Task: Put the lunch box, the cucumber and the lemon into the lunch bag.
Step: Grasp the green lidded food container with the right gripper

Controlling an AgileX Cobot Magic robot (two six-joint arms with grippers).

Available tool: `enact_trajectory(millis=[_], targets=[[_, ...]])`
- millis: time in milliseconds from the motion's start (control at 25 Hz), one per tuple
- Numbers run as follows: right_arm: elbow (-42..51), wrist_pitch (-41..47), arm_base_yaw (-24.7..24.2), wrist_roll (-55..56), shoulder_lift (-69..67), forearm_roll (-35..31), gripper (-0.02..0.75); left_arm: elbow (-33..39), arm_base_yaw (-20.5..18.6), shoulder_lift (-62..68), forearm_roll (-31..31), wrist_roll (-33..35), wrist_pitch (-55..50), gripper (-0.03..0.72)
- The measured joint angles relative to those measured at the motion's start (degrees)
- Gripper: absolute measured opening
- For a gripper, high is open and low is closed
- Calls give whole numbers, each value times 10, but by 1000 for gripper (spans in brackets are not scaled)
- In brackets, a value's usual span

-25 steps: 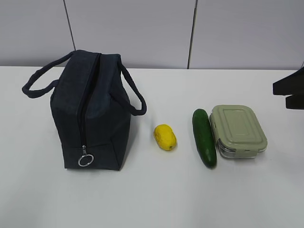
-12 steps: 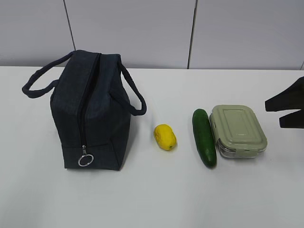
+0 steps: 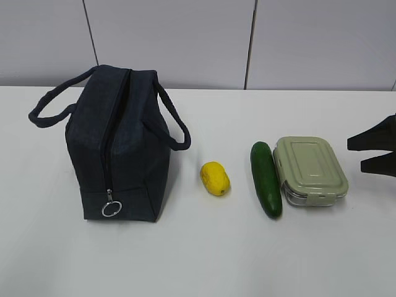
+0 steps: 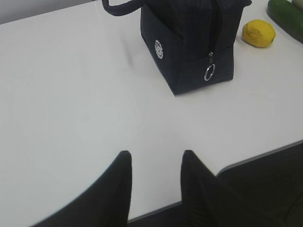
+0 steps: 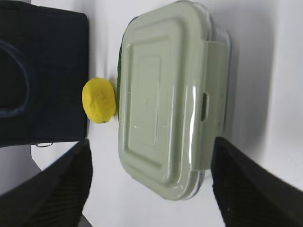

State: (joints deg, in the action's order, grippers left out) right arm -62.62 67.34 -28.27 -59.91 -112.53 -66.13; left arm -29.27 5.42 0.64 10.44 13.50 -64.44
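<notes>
Lunch box (image 3: 310,170): on the surface (image 3: 204,260), far right, touching the cucumber (image 3: 266,179); long axis runs front to back. Right gripper (image 3: 370,153), nearer arm, spread wide just beside it. Left gripper (image 4: 154,177) parted, empty.

Matt cloth lunch bag (image 3: 117,145); glossy plastic lunch box (image 5: 168,97) lid.

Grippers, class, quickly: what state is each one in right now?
Left gripper: open, holding nothing.
Right gripper: open, fingers wide beside the lunch box, holding nothing.
</notes>
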Motion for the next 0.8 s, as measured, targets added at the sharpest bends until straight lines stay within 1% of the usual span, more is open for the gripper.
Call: enact_trajectory(millis=[160, 600, 800], targets=[[-10, -1, -8, -30, -34, -19, 582, 0, 0, 0, 0, 0, 0, 237], [-82, -1, -8, -57, -96, -24, 590, 0, 0, 0, 0, 0, 0, 237], [-97, -1, -3, -58, -117, -24, 591, 0, 0, 0, 0, 0, 0, 237]])
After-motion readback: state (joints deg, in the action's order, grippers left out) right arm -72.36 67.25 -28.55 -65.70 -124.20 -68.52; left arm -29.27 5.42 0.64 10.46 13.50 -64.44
